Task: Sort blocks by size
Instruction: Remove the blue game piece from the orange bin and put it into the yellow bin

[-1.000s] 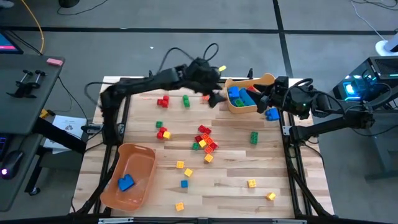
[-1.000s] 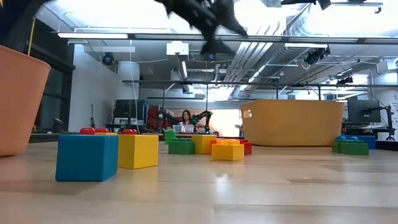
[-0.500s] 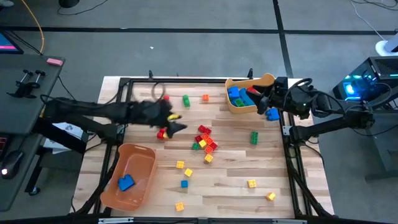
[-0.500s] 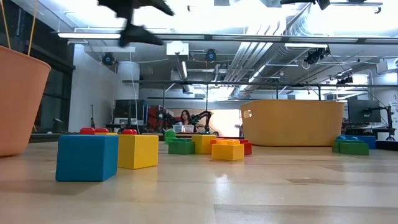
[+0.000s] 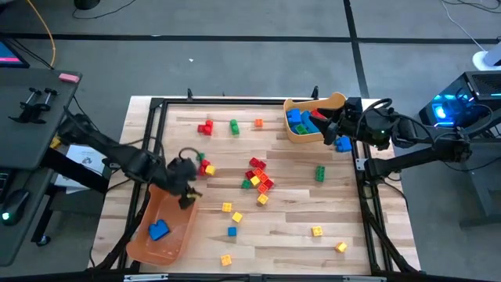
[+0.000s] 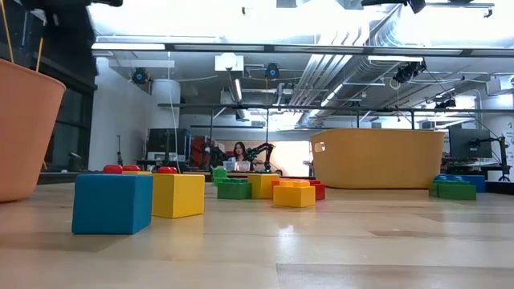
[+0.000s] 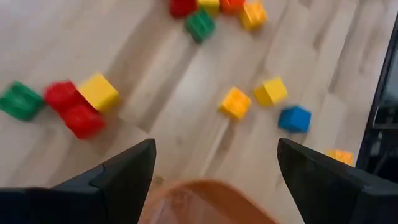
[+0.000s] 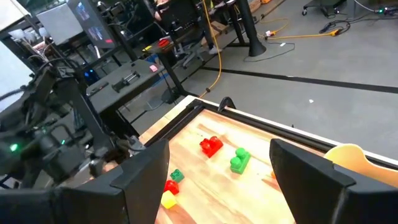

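From my station the table (image 5: 297,219) looks evenly lit from above, with only soft, short shadows under the blocks (image 5: 258,174). In the low view, ceiling lights (image 6: 265,16) blow out into white glare. My left wrist view is smeared, perhaps by motion, and its fingers (image 7: 118,177) are soft.

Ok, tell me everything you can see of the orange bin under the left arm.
The orange bin is an oblong tub of translucent-looking plastic with rounded corners and a thin rim, sitting upright and at an angle at the table's near left corner. One blue block lies in it; nothing else shows inside. The left tool hovers open above its far rim. In the low view its wall rises at the left edge.
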Robot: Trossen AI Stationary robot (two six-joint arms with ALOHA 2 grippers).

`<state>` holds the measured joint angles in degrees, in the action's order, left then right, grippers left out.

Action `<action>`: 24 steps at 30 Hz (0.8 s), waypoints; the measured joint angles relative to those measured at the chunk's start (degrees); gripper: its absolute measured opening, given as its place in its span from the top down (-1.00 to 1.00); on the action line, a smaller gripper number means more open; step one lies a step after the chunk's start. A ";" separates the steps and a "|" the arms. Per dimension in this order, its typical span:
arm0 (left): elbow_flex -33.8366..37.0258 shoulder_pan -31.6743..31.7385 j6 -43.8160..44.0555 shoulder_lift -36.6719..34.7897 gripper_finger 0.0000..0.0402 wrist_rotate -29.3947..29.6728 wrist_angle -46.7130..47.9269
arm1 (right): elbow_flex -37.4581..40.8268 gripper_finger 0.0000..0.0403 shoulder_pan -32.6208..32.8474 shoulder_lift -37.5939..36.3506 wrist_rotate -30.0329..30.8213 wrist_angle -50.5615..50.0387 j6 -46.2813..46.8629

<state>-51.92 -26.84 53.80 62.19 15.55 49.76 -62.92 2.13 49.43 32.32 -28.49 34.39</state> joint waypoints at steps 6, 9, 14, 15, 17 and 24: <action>0.00 -5.78 3.34 5.09 -0.59 -3.14 -0.68 | 0.00 -0.37 0.00 0.00 -1.05 -0.26 0.19; -0.02 -7.91 4.05 7.08 -0.59 -5.25 -3.11 | 0.00 -0.37 0.00 0.00 -1.17 -0.76 0.74; -4.41 -10.68 -0.83 11.51 -0.59 -6.67 0.72 | 0.00 -0.37 0.00 0.11 -1.38 -2.35 1.58; -5.86 -11.16 -3.21 12.76 -0.59 -6.75 2.50 | 0.00 -0.37 0.00 0.11 -1.40 -2.82 1.41; -9.03 -11.93 -8.95 15.59 -0.59 -6.39 6.38 | 0.00 -0.37 -0.05 0.36 -1.44 -3.11 1.64; -13.55 -14.02 -19.72 23.18 -0.59 -9.14 9.89 | 0.00 -0.37 -0.26 1.28 -2.35 -4.52 1.75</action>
<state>-65.47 -40.86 34.08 85.37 6.41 59.65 -62.92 1.87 50.71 29.96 -33.01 36.14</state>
